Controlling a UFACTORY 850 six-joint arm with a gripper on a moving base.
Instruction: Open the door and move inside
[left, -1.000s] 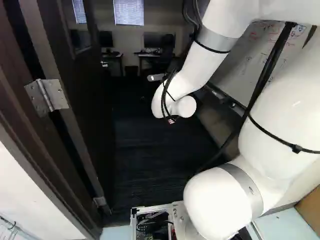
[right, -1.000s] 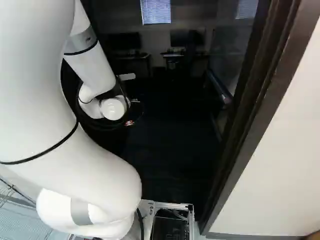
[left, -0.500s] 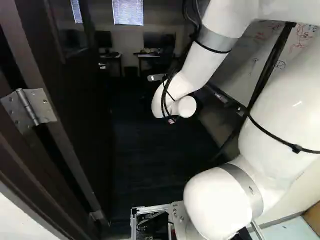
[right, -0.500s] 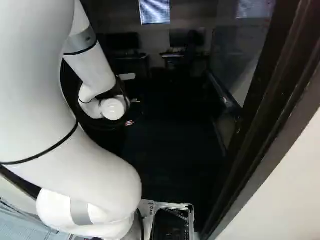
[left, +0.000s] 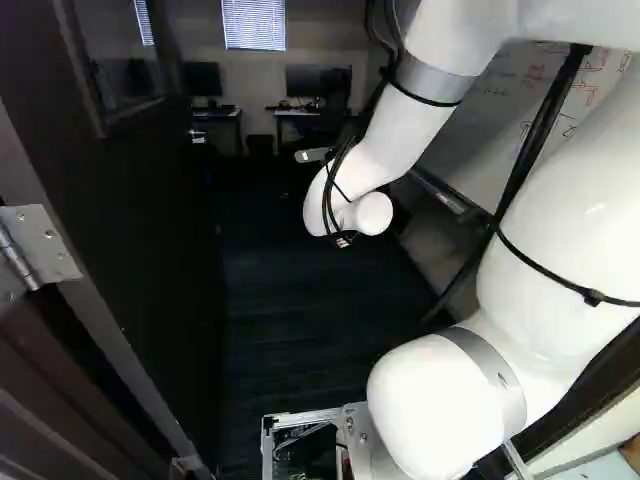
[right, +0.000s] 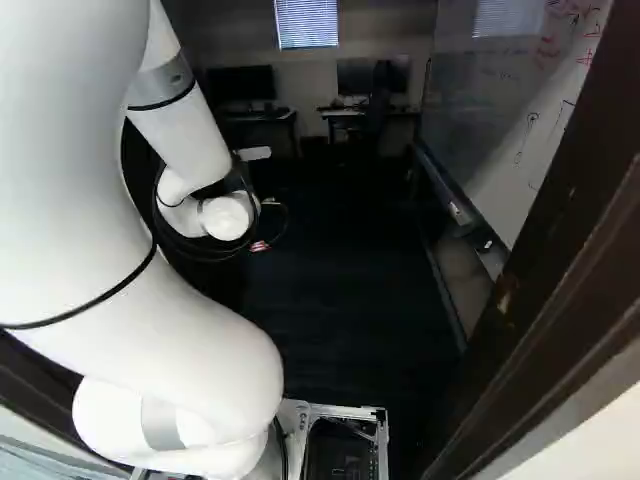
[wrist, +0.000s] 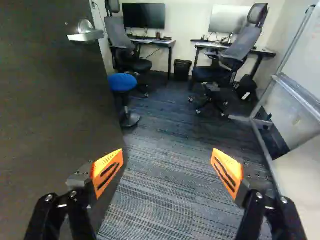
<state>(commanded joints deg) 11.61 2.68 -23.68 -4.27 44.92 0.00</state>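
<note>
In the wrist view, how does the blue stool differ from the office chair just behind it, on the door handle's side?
The blue stool has a backless seat; the office chair has a tall back and headrest. The stool stands on a round foot, the chair on castors. The stool's seat is blue, the chair's dark. Both stand on the carpet, past the edge of the open door.

base views dim | wrist brighter | floor (left: 290, 320) seemingly shadowed | (blinds (left: 253, 22) glow)
</note>
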